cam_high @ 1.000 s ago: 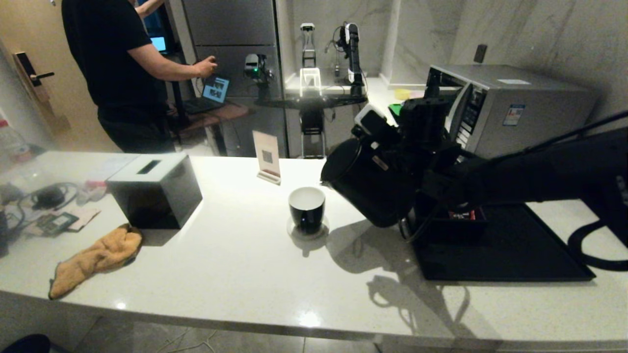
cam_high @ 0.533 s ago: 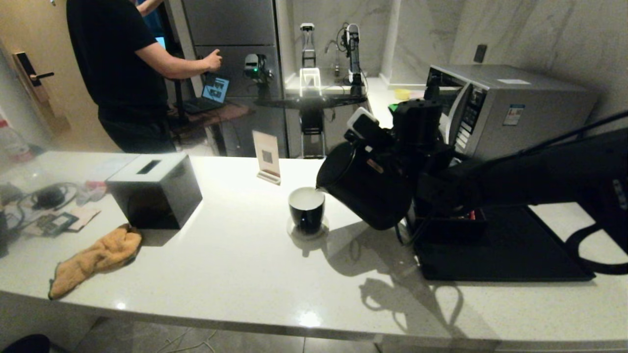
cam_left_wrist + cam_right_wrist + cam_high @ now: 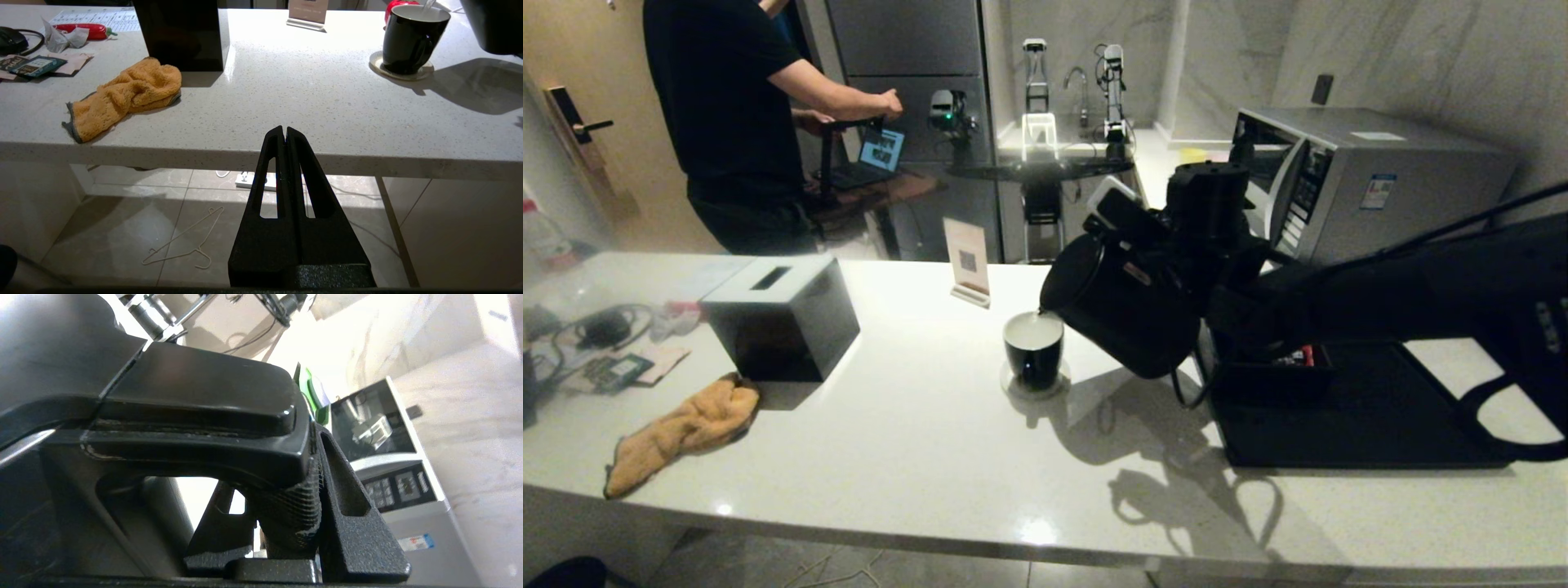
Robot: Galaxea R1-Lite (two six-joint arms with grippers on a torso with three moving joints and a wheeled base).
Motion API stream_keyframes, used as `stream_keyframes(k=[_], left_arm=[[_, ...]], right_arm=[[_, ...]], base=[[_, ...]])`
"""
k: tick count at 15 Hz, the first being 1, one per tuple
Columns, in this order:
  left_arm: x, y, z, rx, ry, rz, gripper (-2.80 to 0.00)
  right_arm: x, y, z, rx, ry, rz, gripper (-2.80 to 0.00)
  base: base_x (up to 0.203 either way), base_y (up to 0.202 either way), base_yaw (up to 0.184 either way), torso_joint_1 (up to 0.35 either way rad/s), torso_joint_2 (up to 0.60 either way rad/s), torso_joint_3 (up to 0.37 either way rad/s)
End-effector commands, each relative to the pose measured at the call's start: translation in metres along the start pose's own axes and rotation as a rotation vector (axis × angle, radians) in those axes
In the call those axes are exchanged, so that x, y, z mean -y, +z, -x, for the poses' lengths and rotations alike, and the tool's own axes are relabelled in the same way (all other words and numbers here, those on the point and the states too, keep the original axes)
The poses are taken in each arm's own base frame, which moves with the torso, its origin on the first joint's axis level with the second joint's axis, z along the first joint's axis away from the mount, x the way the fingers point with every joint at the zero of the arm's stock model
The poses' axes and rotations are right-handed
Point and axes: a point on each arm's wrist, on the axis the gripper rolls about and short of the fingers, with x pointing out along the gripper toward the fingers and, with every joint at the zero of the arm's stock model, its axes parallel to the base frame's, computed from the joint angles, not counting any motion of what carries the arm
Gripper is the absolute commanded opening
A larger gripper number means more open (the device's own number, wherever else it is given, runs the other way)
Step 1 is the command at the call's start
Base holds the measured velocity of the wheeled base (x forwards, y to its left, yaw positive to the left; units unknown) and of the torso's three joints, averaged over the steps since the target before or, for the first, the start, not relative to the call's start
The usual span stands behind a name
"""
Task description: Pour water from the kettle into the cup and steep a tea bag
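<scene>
Since a second ago the kettle has swung closer to the cup and tipped further, so its spout now sits right over the cup's rim, where before it hung clear to the side. Taking the cup as the landmark: it stands upright on a small coaster on the white counter, and the kettle hangs tilted above and just beside it, mouth turned down toward the white interior. A thin pale thread at the spout looks like water beginning to fall, though that is hard to confirm. The right gripper is clamped on the kettle's handle, fingers pressed against both sides of the textured grip; that firm hold lets the wrist roll the heavy jug without slipping. Well away from the cup, higher than the counter top and by its near edge, the left gripper rests with its fingers together, parked out of the pouring path.
</scene>
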Motion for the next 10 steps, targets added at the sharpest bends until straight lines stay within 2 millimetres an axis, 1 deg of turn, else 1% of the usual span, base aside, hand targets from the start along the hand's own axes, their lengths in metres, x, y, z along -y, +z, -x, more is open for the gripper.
stream_keyframes(k=[1,10], left_arm=[[0.0000,0.0000,0.0000,0.000,0.000,0.000,-2.80],[0.0000,0.0000,0.0000,0.000,0.000,0.000,-2.80]], right_arm=[[-0.0026,0.0005,-0.0014,0.002,-0.003,0.018,-2.80],[-0.0016,0.0017,-0.0005,0.007,-0.004,0.043,-2.80]], base=[[0.000,0.000,0.000,0.000,0.00,0.000],[0.000,0.000,0.000,0.000,0.00,0.000]])
